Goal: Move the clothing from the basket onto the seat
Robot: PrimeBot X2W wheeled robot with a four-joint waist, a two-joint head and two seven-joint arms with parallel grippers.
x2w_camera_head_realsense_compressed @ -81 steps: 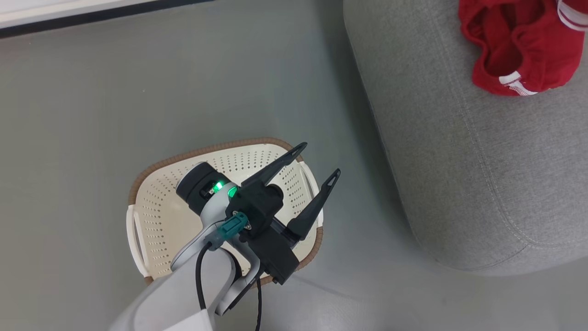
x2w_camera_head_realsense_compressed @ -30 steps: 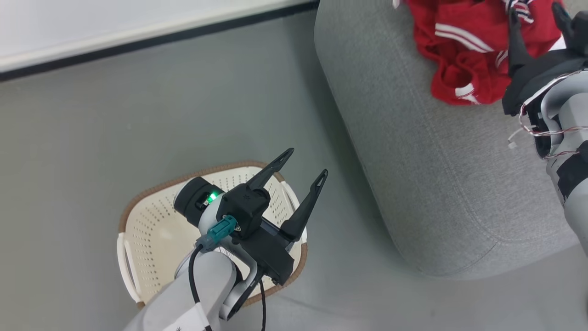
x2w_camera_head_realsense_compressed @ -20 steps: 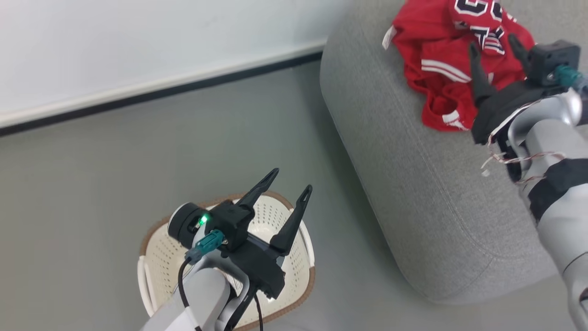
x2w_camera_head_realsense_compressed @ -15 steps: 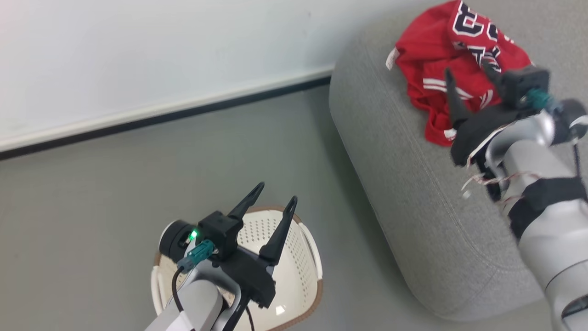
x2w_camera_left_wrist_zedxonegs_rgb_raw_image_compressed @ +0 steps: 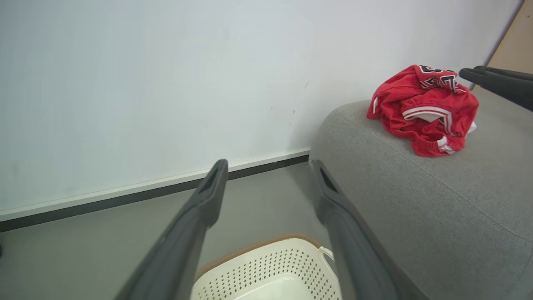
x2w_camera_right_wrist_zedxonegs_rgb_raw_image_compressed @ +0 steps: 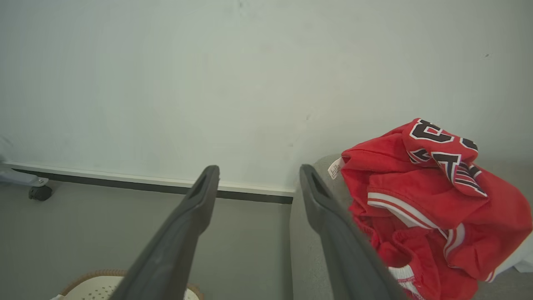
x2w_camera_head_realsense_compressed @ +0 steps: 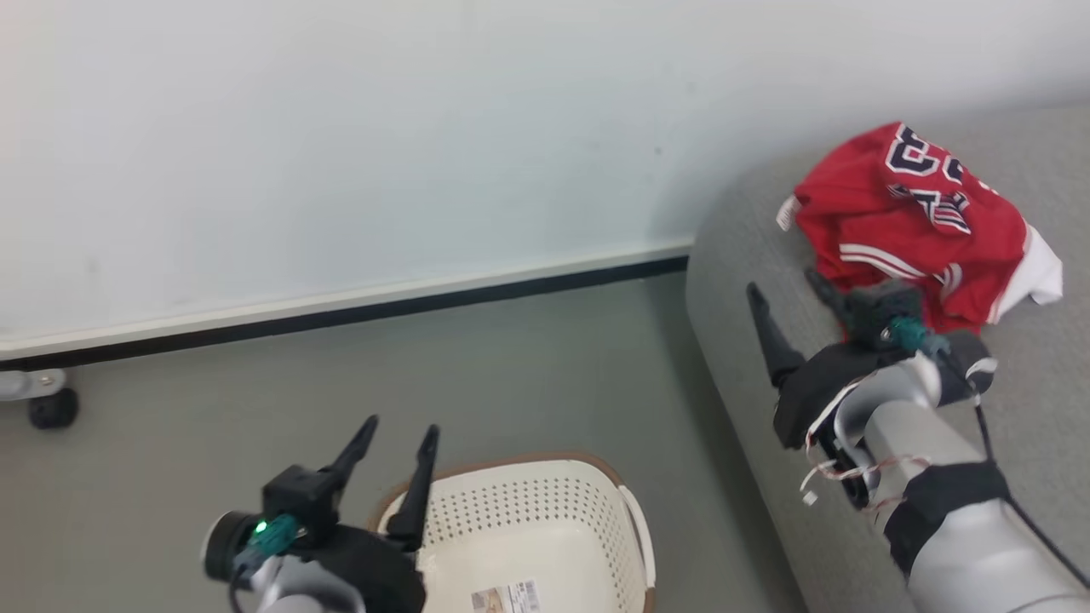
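Evidently the bright red soft-fabric jersey clothing (x2w_camera_head_realsense_compressed: 903,221) lies heaped on the large light-grey upholstered seat (x2w_camera_head_realsense_compressed: 1043,383), just beyond the right gripper (x2w_camera_head_realsense_compressed: 780,283), jaws apart and empty. Draw it straight back, clear of the folds (loose cloth snags); the left gripper (x2w_camera_head_realsense_compressed: 401,426), likewise spread, hovers above the cream perforated basket (x2w_camera_head_realsense_compressed: 528,511).

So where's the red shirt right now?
In the head view the clothing lies bunched at the upper right, on the seat, just beyond the right gripper.

red clothing (x2w_camera_right_wrist_zedxonegs_rgb_raw_image_compressed: 424,208) on grey seat (x2w_camera_right_wrist_zedxonegs_rgb_raw_image_compressed: 306,262)
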